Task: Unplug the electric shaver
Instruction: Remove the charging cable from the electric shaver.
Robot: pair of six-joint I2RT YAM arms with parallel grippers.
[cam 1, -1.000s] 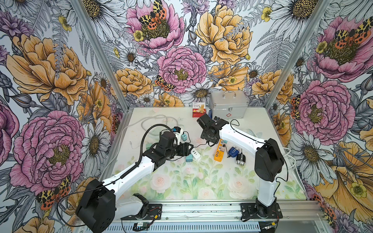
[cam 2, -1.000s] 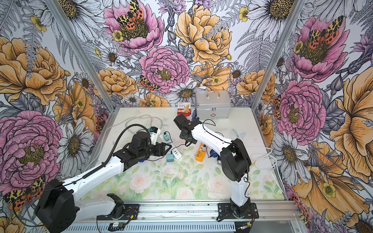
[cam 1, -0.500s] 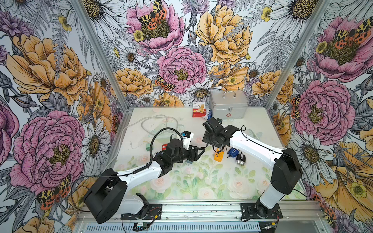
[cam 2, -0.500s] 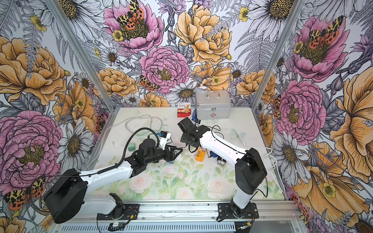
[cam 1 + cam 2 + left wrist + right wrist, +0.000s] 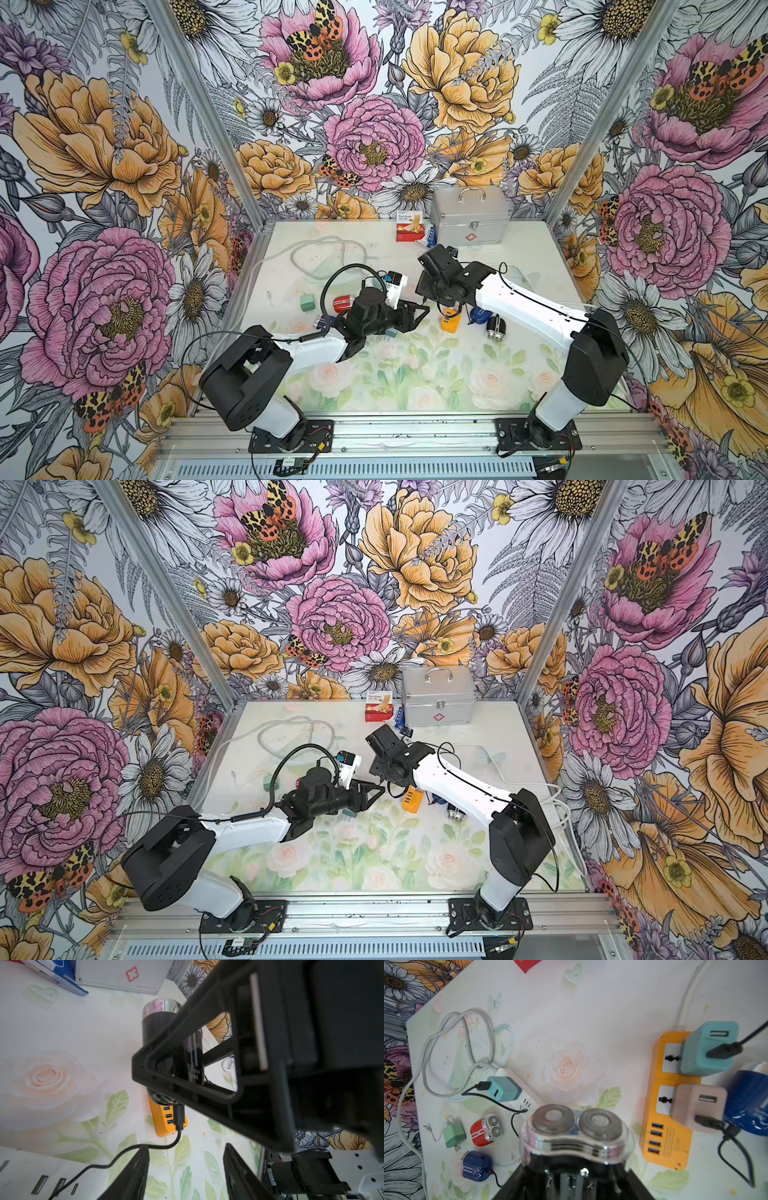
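A: Black with chrome trim, the electric shaver [image 5: 577, 1126] is in your right gripper [image 5: 574, 1178]. Its fingers are closed against the body from both sides, and the twin round heads face the wrist camera.

B: Agreed. In both top views you find that grip near the middle of the frame, a little below centre, though the wrist covers the shaver there. Your left gripper [image 5: 417, 316] lies close by, just below and left of it, pointing toward it.

A: And how do the left jaws stand?

B: Your left jaws stand partly apart with nothing between them. In the left wrist view the black cable [image 5: 124, 1151] curves past one fingertip [image 5: 141, 1159] without being pinched.

A: Follow that cable and you reach its plug [image 5: 179, 1118] at the shaver's lower end. The right finger's frame leaves the joint in sight, so you can tell that it is seated.

B: Just beside that plug you see the orange power strip [image 5: 166, 1128], flat on the table [image 5: 374, 374], a little below centre in the top views. A teal adapter [image 5: 708, 1049] and a pink adapter [image 5: 695, 1109] are plugged into it, each with a dark lead.

A: Left of the grippers in a top view you have a red shaver [image 5: 343, 303]. A silver case [image 5: 469, 216] stands at the back, above centre.
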